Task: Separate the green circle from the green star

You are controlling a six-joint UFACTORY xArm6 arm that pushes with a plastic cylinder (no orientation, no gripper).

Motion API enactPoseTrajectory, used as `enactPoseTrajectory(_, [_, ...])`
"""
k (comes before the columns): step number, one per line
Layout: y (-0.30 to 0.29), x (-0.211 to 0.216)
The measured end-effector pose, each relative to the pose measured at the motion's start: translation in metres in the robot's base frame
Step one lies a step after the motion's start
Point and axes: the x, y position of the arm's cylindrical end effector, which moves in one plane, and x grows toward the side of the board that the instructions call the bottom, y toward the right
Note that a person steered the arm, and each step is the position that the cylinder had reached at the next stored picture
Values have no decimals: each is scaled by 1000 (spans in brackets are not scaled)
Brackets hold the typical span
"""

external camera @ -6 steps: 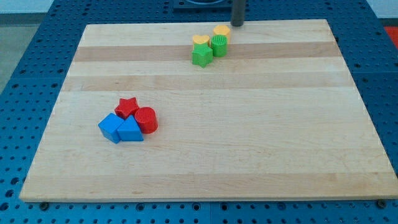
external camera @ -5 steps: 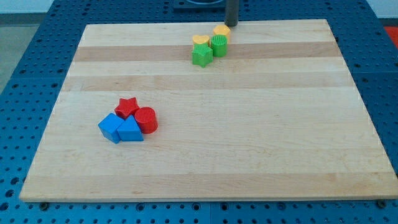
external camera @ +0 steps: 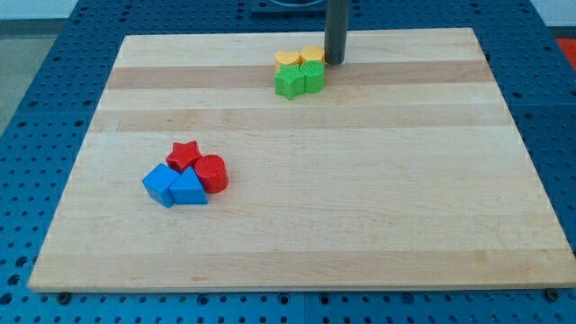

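Note:
The green circle (external camera: 313,76) and the green star (external camera: 289,83) sit side by side, touching, near the board's top middle. Two yellow blocks stand just behind them: a yellow heart (external camera: 287,60) on the left and another yellow block (external camera: 312,56) on the right. My tip (external camera: 335,61) rests on the board just right of the right yellow block and up-right of the green circle, close to or touching them.
A second cluster lies at the lower left: a red star (external camera: 184,155), a red circle (external camera: 211,173), a blue cube-like block (external camera: 160,184) and a blue triangle (external camera: 189,190). The wooden board (external camera: 360,198) lies on a blue perforated table.
My tip has come down and left from the board's top edge to the cluster. The right yellow block and the green circle have shifted slightly left, tighter against the other two.

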Motion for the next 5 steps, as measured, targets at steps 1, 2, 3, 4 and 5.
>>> enactPoseTrajectory(1, [-11, 21])
enactPoseTrajectory(2, [-23, 39])
enactPoseTrajectory(3, [-37, 57])
enactPoseTrajectory(4, [-51, 70])
enactPoseTrajectory(5, [-68, 78])
